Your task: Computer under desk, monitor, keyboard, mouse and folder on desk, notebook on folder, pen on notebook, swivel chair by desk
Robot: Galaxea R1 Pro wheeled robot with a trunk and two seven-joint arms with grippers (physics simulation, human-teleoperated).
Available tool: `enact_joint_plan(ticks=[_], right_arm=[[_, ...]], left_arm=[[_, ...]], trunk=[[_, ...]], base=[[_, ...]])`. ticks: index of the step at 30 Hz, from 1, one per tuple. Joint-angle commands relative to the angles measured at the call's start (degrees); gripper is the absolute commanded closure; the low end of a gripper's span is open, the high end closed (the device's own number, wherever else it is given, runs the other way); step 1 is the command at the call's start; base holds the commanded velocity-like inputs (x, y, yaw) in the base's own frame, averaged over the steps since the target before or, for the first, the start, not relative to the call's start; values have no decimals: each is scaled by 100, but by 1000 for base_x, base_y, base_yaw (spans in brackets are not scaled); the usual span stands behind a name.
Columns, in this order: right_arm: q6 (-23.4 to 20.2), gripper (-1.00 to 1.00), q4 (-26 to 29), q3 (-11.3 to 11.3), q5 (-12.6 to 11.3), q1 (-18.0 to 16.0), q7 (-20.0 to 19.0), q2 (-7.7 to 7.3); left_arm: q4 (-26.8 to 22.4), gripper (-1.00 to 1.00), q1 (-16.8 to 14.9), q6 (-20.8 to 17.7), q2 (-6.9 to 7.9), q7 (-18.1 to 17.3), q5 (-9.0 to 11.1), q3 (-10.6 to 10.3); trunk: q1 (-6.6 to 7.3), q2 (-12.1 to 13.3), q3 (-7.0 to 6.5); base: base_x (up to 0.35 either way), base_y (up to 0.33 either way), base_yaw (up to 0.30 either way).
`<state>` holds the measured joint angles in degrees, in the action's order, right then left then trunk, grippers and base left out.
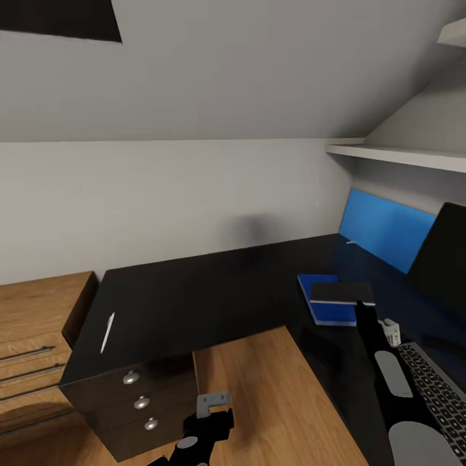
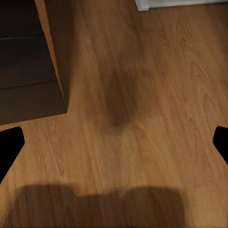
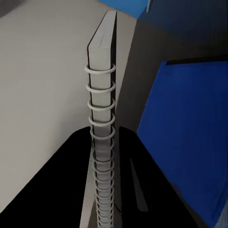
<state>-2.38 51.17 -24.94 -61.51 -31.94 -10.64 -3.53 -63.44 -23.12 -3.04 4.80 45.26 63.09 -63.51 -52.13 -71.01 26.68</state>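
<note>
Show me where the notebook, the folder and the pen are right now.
notebook (image 3: 100, 99): right wrist view, on its spiral-bound edge.
folder (image 1: 327, 310): head view, on its blue cover showing below the notebook.
pen (image 1: 107, 332): head view, on the middle of its white barrel.

Glossy black desk (image 1: 213, 291), matt wood-grain floor (image 2: 142, 95), metal-ringed notebook (image 3: 102, 118), smooth blue folder (image 3: 190, 137)

The monitor (image 1: 443, 259) at three o'clock is cut off by the head view's edge, as is the keyboard (image 1: 437, 388) at four o'clock. The notebook (image 1: 342, 292) covers part of the blue folder (image 1: 327, 304).
</note>
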Motion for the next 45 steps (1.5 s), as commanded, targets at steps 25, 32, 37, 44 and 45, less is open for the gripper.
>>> enact_joint_plan(ticks=[25,32,37,44,45], right_arm=[[275,100,-10,-2,-63,-3,185,-8],[281,100,-10,5,-63,-5,185,1],[282,100,-12,11,-58,-5,185,1],[282,100,-19,30,-55,-5,185,1],[282,100,-19,31,-55,-5,185,1]], left_arm=[[-19,-100,-8,5,4,39,-7,-358],[-16,-100,-8,-4,4,35,5,-363],[-18,-100,-8,-11,-3,36,13,-363],[-18,-100,-8,-12,-2,35,18,-363],[-18,-100,-8,-12,-3,35,19,-363]], trunk=[[-1,-4,6],[-1,-4,6],[-1,-4,6],[-1,-4,6],[-1,-4,6]], base=[[112,-29,0],[169,-1,0],[35,0,0],[13,0,0],[89,0,0]])
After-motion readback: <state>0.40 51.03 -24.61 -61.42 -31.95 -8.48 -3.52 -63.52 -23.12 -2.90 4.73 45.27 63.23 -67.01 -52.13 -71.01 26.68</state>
